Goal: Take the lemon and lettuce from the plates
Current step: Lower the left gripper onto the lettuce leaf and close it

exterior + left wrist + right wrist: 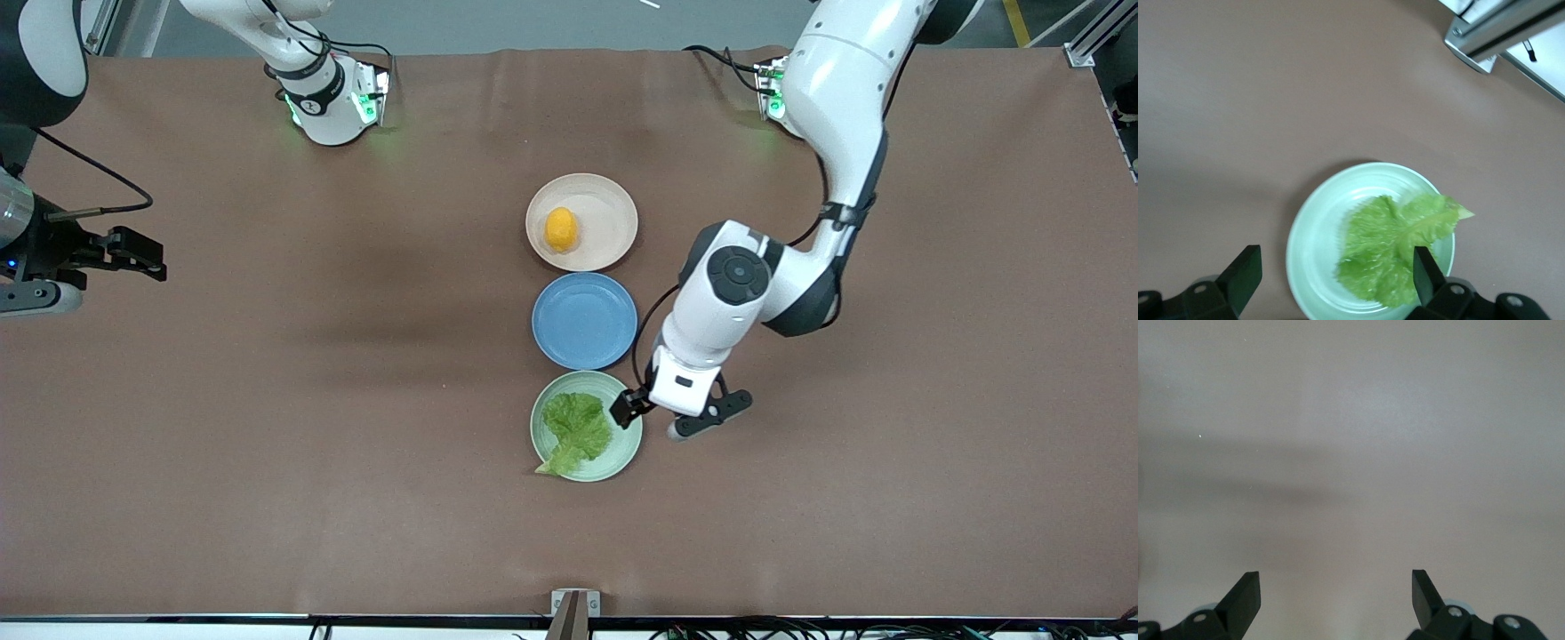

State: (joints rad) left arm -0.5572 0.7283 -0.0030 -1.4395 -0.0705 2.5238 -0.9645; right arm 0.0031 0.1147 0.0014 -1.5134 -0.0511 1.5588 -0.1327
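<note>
The lemon (pixel 561 228) lies on the beige-cream plate (pixel 605 213) in the middle of the table. The lettuce (pixel 578 428) lies on the pale mint green plate (pixel 624 444), the plate nearest the front camera. My left gripper (pixel 662 416) is open and empty, up in the air over the mint plate's rim toward the left arm's end. In the left wrist view the left gripper (pixel 1336 260) frames the mint plate (pixel 1315 240), with the lettuce (pixel 1395 243) by one finger. My right gripper (pixel 142 253) waits open and empty over bare table at the right arm's end (pixel 1336 581).
An empty blue plate (pixel 584 320) sits between the beige and mint plates. The three plates form a row running toward the front camera. A metal bracket (pixel 573 604) stands at the table's front edge. The brown table top (pixel 267 400) stretches to both sides.
</note>
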